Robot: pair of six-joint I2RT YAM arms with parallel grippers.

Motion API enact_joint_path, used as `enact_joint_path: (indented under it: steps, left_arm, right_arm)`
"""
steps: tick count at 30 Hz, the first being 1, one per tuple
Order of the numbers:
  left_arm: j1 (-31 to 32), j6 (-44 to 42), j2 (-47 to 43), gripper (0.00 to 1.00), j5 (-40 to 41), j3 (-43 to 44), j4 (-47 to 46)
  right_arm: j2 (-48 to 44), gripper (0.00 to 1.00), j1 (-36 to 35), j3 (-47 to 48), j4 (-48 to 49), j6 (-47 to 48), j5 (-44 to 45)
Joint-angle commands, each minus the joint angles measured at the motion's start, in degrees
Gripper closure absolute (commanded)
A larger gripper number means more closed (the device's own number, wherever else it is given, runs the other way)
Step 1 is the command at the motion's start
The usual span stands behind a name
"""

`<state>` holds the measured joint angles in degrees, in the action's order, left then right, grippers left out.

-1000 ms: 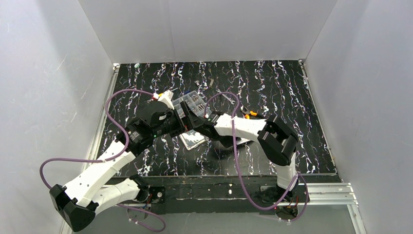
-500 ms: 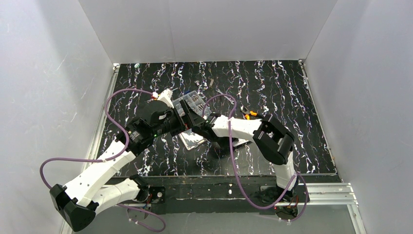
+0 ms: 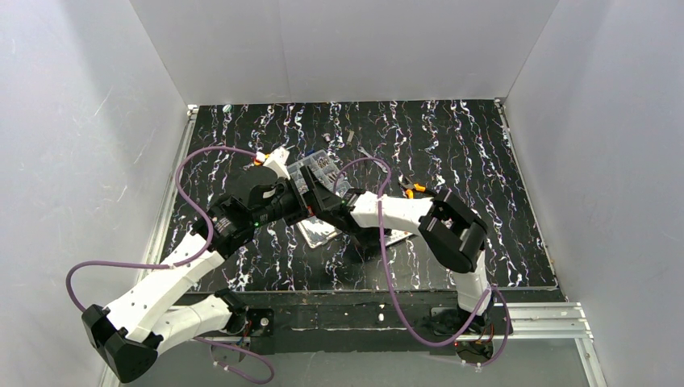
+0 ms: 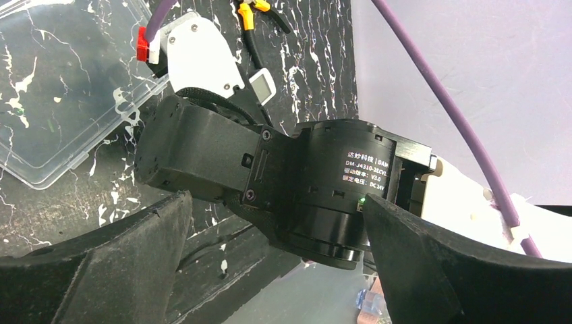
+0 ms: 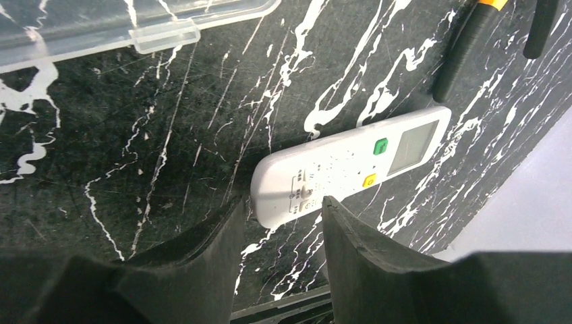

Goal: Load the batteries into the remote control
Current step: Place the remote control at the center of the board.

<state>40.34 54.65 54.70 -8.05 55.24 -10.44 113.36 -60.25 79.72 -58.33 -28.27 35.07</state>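
Observation:
The white remote control (image 5: 351, 165) lies face up on the black marbled table (image 5: 135, 155), buttons and grey window showing. Its window end also shows in the left wrist view (image 4: 262, 86). My right gripper (image 5: 282, 202) is open and low over the table. Its fingertips (image 5: 233, 216) stand either side of the remote's near end without gripping it. My left gripper (image 4: 273, 202) is wide open and empty, facing the right arm's black wrist (image 4: 330, 189) at close range. In the top view the two grippers meet near the table's middle left (image 3: 314, 197). The batteries are not in view.
A clear plastic lid (image 5: 135, 20) lies flat beside the remote, also in the left wrist view (image 4: 54, 101). The clear compartment box (image 3: 321, 168) stands behind the grippers. Orange-handled pliers (image 4: 253, 13) lie just past the remote. The right arm's purple cable (image 3: 379, 218) loops over the table.
The right arm has shifted a little to the left, drawing its elbow in. The left arm has barely moved. Both grippers stay open.

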Motion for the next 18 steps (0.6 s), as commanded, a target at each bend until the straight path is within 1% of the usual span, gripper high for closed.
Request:
enact_joint_path:
  steps: [1,6,11,18]
  left_arm:
    - [0.8,-0.9,-1.0,0.01,-3.5,1.6,1.6]
    - [0.8,-2.7,-1.3,0.00,-3.2,2.3,2.8]
    - [0.9,-4.2,-1.9,0.01,-4.6,2.4,0.6]
    - [0.8,-6.4,-3.0,0.01,-8.0,1.8,-3.2]
  right_arm:
    - [-3.8,0.46,-0.2,-0.4,1.5,0.1,-1.1]
    - [-6.5,0.46,-0.1,-0.5,3.4,0.3,-3.5]
    - [-12.5,0.46,2.3,-2.5,10.2,0.9,-12.6]
    - [-20.5,0.45,9.4,-5.2,16.4,0.3,-24.2]
